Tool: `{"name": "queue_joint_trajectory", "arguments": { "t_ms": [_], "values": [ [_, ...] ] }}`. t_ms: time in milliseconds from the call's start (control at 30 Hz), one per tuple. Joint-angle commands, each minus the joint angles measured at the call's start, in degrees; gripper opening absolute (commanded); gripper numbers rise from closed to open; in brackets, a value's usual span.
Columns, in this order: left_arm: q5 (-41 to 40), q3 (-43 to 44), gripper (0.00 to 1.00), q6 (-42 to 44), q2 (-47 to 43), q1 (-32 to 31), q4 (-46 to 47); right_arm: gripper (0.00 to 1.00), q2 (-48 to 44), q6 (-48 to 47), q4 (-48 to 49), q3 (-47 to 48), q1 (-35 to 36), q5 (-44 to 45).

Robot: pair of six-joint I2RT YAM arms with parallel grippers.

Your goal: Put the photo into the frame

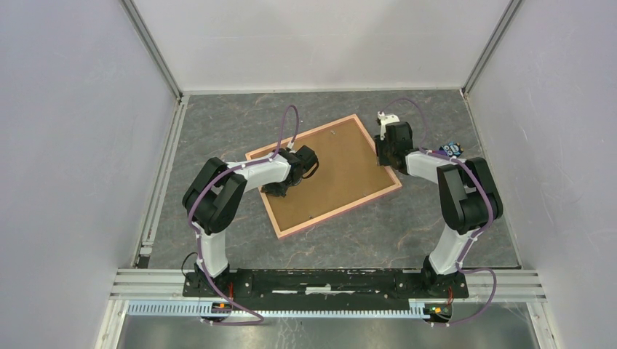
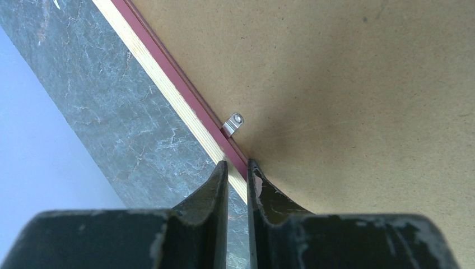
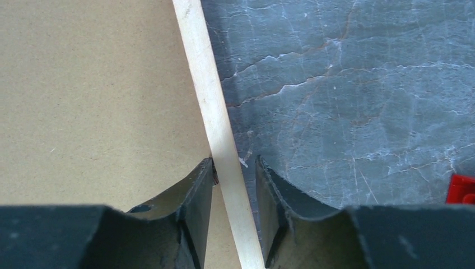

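The frame (image 1: 342, 174) is lying back-up on the table (image 1: 364, 233), turned at an angle, so all anyone gets is brown backing board with a pink rim around it. The photo isn't visible in any of the views. It could be under the board, but there's no telling.

The left gripper (image 2: 236, 168) is down at the frame's left rail. Its fingers are pulled in to a narrow slot with the rail running between them, so it looks pinched onto the rim. A small metal tab (image 2: 234, 123) sits just ahead of the fingertips, lying across the seam between rim and board.

The right gripper (image 3: 234, 165) is at the opposite rail. It straddles the pale edge with its fingers parted wider than the wood: the inner one is about touching and the outer one has daylight beside it.

Main worry: one side is clamped and the other is loose. If the arms lift or flip now, the frame would probably pivot on the left pinch and slide out on the right. Only one tab shows clearly, so if the others aren't turned in, the board (and any photo under it) could drop out.
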Motion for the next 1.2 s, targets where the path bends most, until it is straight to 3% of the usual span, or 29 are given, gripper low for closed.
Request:
{"name": "queue_joint_trajectory", "arguments": {
  "t_ms": [0, 67, 100, 267, 467, 533, 567, 633, 767, 933, 1033, 1167],
  "values": [
    [3.6, -0.5, 0.02, 0.7, 2.1, 0.6, -0.9, 0.33, 1.5, -0.5, -4.7, 0.6, 0.4, 0.1],
    [4.1, -0.6, 0.02, 0.6, 2.2, 0.6, -0.8, 0.18, 1.4, -0.8, -5.0, 0.6, 0.4, 0.2],
    [4.2, -0.6, 0.02, 0.6, 2.2, 0.5, -0.8, 0.15, 1.0, -0.8, -4.8, 0.4, 0.4, 0.5],
    [5.3, -0.3, 0.02, 0.4, 2.2, 0.6, -0.7, 0.21, -0.8, -0.5, -2.9, -1.2, 0.4, 1.1],
    [9.6, -0.3, 0.04, 2.2, -0.9, 0.6, -0.2, 0.18, -1.0, -0.1, -0.8, -2.0, -0.1, 0.6],
    [13.1, -1.4, 0.13, 3.1, -4.1, 0.6, 1.7, 0.12, -1.4, 0.5, 0.3, -2.9, -0.6, 0.8],
    [14.1, -2.0, 0.26, 3.0, -5.9, 0.6, 2.6, 0.08, -1.5, 0.8, 0.8, -3.3, -0.9, 0.9],
    [16.9, -2.7, 0.39, 2.4, -8.9, 0.6, 3.5, 0.0, -1.6, 1.5, 1.5, -3.9, -1.7, 1.2],
    [25.0, -2.9, 0.48, -0.2, -14.7, 0.0, 4.0, 0.0, -1.4, 2.3, 3.0, -4.6, -3.3, 1.2],
    [38.1, -2.4, 0.57, -10.8, -19.0, -7.4, 7.7, 0.0, -2.6, 3.2, 4.8, -6.2, -4.2, 0.7],
    [45.4, -6.5, 0.61, -23.0, -20.7, -13.0, 18.1, 0.0, -2.8, 3.3, 4.9, -6.3, -4.3, -0.3],
    [46.0, -12.2, 0.69, -33.6, -20.5, -20.9, 33.7, 0.0, -2.7, 3.4, 5.4, -6.6, -4.3, -0.9]
  ]
}}
